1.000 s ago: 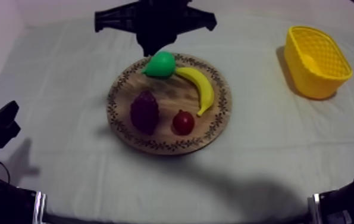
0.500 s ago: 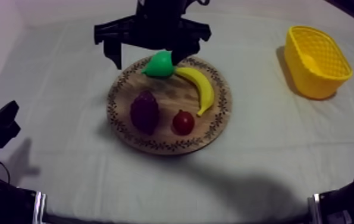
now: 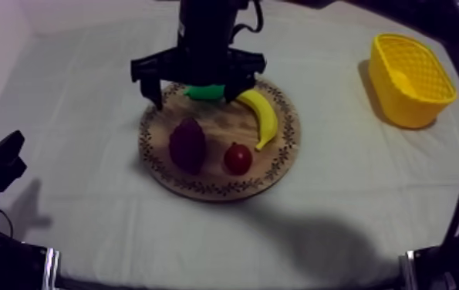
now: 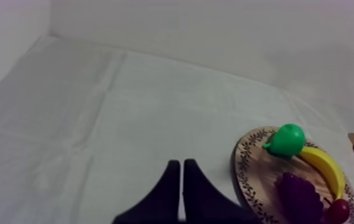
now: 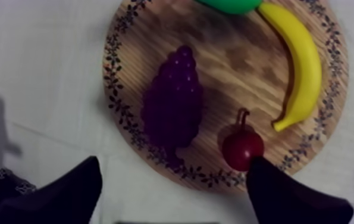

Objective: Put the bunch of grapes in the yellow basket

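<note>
- I am tracking the right gripper [image 3: 200, 92] as it is coming in from beyond the far rim of the wooden board [image 3: 201, 190]. A second ago it was hanging clear of the board; now it is sitting over the board's far part.
- Its two fingers are standing wide apart with nothing between them, having opened during the approach. In the right wrist view that spread is bracketing the bunch of grapes [image 5: 173, 101].
- The grapes are lying untouched on the board, toward its left side, just beside the small red fruit [image 3: 237, 159] and apart from the banana [image 3: 261, 116]. None of the fruit is showing any shift since a second ago.
- In the top view the gripper is now partly covering the pear [image 3: 205, 93]. I am judging that it is passing above that fruit, not stopping at it.
- The left gripper [image 4: 182, 182] is resting at its own side with its fingers pressed together on nothing. It is taking no part.
- The yellow basket [image 3: 411, 77] is standing well apart from the board, on my right side.
- For the task, I am judging the approach as under way and the grasp as not yet begun. The gripper is needing to travel nearer over the board and lower before closing round the grapes.
</note>
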### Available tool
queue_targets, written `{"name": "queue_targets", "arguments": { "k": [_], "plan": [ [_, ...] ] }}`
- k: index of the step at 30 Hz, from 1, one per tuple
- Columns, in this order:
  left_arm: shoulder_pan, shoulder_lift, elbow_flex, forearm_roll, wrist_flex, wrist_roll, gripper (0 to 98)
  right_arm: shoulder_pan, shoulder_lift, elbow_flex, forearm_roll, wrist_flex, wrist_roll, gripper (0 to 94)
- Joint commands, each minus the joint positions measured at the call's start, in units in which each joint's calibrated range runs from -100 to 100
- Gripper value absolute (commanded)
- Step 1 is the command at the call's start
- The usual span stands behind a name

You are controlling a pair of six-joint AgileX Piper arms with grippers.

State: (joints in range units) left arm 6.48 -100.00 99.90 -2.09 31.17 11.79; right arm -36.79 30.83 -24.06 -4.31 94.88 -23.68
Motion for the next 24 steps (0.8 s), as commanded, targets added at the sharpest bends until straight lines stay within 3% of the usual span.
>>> {"name": "queue_targets", "arguments": {
  "k": [1, 12, 24],
  "plan": [
    [0.0, 0.0, 0.0, -0.04, 0.0, 0.0, 0.1, 0.2, 1.4, 0.9, -0.8, -1.7, 0.4, 92.9],
    [0.0, 0.0, 0.0, -0.04, 0.0, 0.0, 0.1, 1.0, 10.6, 0.8, -3.6, -8.4, 1.6, 92.5],
    [0.0, 0.0, 0.0, -0.04, 0.0, 0.0, 0.1, 0.9, 19.7, -6.0, -5.0, -7.0, 2.1, 92.3]
  ]
}}
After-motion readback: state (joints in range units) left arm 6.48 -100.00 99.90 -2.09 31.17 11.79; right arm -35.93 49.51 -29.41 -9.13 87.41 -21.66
